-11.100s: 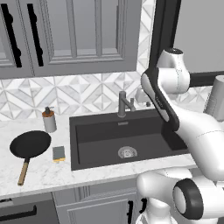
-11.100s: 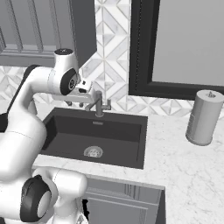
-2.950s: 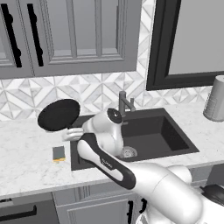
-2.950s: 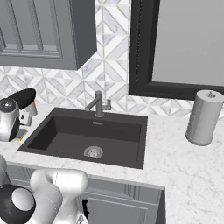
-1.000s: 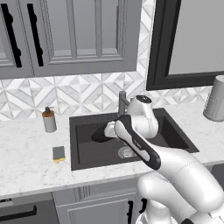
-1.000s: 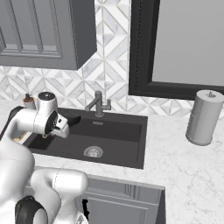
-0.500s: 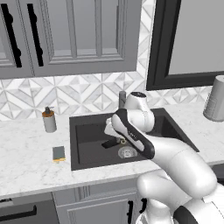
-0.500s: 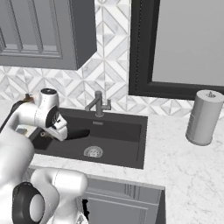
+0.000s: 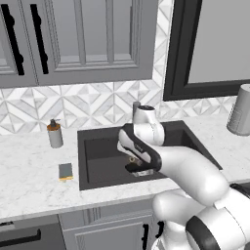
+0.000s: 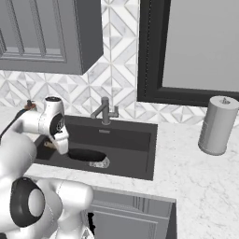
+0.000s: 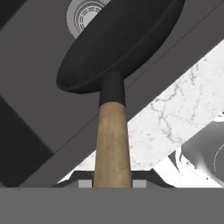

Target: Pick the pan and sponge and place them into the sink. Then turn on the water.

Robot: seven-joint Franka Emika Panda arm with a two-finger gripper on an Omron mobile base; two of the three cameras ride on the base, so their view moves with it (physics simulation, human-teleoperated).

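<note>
Even, bright, shadowless rendered light; sharp throughout, no glare; sink (image 9: 97, 161) interior reads dark and flat.

The robot's arm (image 9: 195, 176) is built of glossy white, rounded shells, thick and bulbous near its base and slimmer towards the hand. Dark grey to black bands and round caps mark the joints; one large dark disc (image 10: 29, 208) sits low on the body in the right base view, and a smaller dark circular cap (image 10: 59, 124) shows on the side of the wrist link. A thin dark trim band (image 10: 11, 122) curves along the upper link there. The wrist housing (image 9: 144, 117) is a white cylinder with a dark rim on top.
</note>
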